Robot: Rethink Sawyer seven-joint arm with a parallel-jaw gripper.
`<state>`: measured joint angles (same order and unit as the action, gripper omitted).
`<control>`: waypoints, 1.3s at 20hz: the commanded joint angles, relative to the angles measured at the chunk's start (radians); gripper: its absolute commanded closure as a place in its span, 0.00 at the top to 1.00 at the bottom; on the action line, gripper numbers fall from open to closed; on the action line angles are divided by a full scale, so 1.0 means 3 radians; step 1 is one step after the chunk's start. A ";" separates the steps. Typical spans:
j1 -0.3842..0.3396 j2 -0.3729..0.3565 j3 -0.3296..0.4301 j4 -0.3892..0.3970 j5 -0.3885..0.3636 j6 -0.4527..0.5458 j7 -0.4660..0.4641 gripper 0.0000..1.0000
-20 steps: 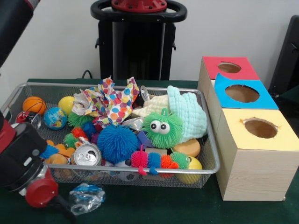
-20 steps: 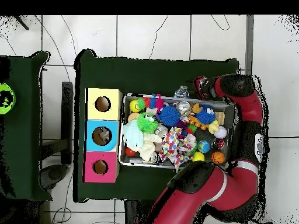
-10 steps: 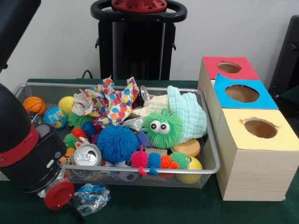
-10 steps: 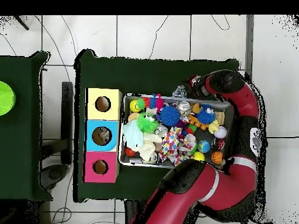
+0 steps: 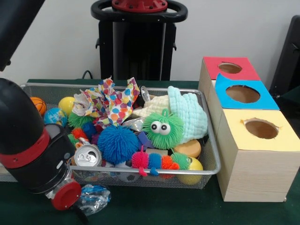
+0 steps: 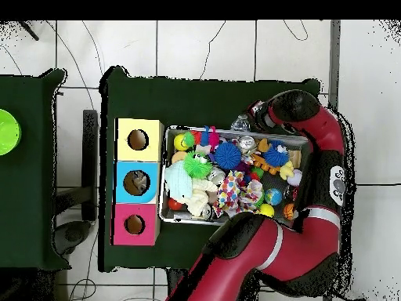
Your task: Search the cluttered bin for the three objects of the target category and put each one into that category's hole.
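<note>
One crushed bottle (image 5: 93, 198) outside bin (image 5: 208, 159), near corner, at gripper (image 5: 77, 213); finger state cannot tell; get firm grasp, lift clear of rim

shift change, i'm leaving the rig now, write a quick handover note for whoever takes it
Gripper: low outside the bin, beside a crushed bottle on the table; open or shut cannot be told.
Bin is full: can, blue spiky ball, green fuzzy toy, cloths, small balls.
Boxes beside it: red, blue and yellow holes.
Done: something lies in the blue hole in the overhead view; what it is cannot be told.
Left: get the bottle into its hole, then search the bin for more.
</note>
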<state>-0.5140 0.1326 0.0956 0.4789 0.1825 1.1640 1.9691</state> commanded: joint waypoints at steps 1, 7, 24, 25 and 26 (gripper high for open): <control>-0.0046 0.0713 -0.0089 0.0057 -0.0376 0.0767 -0.0298 1.00; -0.0043 0.0877 -0.0093 -0.0260 -0.0397 0.1012 -0.0400 1.00; 0.0007 0.1344 -0.0208 -0.1017 -0.0469 0.2334 -0.1464 1.00; 0.0010 0.1359 -0.0229 -0.1035 -0.0452 0.2360 -0.1492 1.00; 0.0017 0.1375 -0.0254 -0.1054 -0.0441 0.2401 -0.1530 1.00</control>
<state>-0.5135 0.3490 0.0735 0.0268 0.1823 1.4702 1.9533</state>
